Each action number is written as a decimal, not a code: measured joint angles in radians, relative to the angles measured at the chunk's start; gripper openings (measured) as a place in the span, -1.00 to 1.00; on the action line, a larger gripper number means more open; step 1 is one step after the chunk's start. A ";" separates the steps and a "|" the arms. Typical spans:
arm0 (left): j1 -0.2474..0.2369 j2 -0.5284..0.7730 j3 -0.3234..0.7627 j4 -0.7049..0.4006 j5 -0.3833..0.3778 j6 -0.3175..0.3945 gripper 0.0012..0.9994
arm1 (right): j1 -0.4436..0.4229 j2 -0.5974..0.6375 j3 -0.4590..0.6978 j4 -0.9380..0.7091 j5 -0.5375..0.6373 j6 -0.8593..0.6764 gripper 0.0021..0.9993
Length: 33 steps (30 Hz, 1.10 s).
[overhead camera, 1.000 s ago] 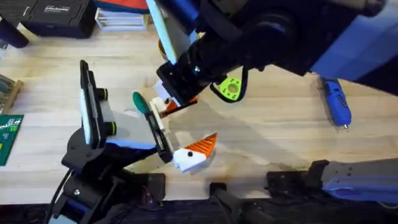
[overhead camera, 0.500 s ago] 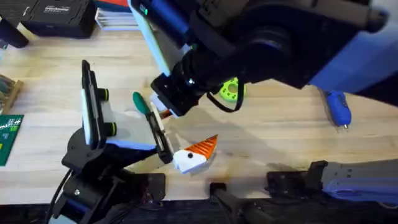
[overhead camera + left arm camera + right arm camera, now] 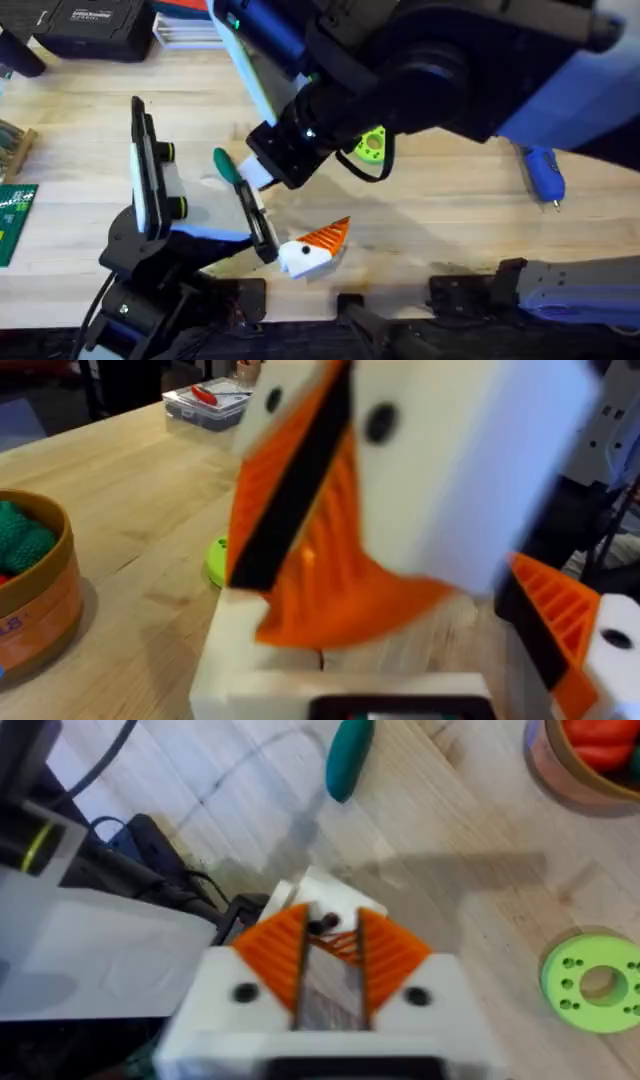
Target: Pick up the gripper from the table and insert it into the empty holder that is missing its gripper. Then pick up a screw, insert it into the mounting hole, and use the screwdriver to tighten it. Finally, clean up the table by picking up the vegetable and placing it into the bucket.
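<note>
right gripper (image 3: 328,952) jaws nearly closed on a small dark screw (image 3: 320,926) over the white holder (image 3: 325,900).
the left gripper (image 3: 420,610) jaws' state i cannot tell. the green vegetable (image 3: 371,143) lies on the surface, the blue screwdriver (image 3: 543,175) well to its right, the bucket (image 3: 35,600) apart.

My station, a robotics workshop bench, pale wooden table (image 3: 90,120), black equipment case (image 3: 90,25) at its far edge, green circuit board (image 3: 15,215) nearer me.
</note>
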<state>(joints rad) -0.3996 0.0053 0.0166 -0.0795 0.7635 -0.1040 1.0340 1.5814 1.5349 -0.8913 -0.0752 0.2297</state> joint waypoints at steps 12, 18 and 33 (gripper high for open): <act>0.000 0.000 0.000 0.000 0.000 0.000 0.97 | -0.071 -0.020 0.001 -0.058 0.010 0.040 0.99; 0.000 0.000 0.000 0.000 0.000 0.000 0.97 | -0.143 -0.126 -0.023 -0.128 0.007 0.066 0.99; 0.000 0.000 0.000 0.000 0.000 0.000 0.97 | -0.249 -0.684 -0.463 -0.021 -0.225 0.011 0.99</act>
<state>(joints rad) -0.3996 0.0053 0.0166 -0.0795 0.7631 -0.1040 0.7849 0.8979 1.0720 -0.9122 -0.3007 0.2407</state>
